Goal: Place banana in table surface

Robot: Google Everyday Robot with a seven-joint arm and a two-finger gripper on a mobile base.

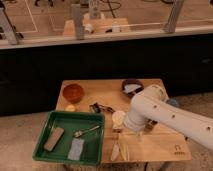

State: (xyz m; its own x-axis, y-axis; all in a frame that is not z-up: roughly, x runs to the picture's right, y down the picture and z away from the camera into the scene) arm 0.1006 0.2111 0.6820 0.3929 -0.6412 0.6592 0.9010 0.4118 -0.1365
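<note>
The banana (120, 150) is pale cream-yellow and lies as a narrow V on the table surface (160, 147), near the front edge just right of the green tray. The white arm comes in from the right. My gripper (131, 128) is at the arm's lower left end, just above the banana and right beside the white cup (118, 118). The arm's bulk hides most of the gripper.
A green tray (60, 119) at the front left holds a metal spoon (86, 132), a tan block and a grey cloth. An orange bowl (73, 92), a small yellow lump (70, 107), a dark object (100, 107) and a dark bowl (132, 87) sit further back.
</note>
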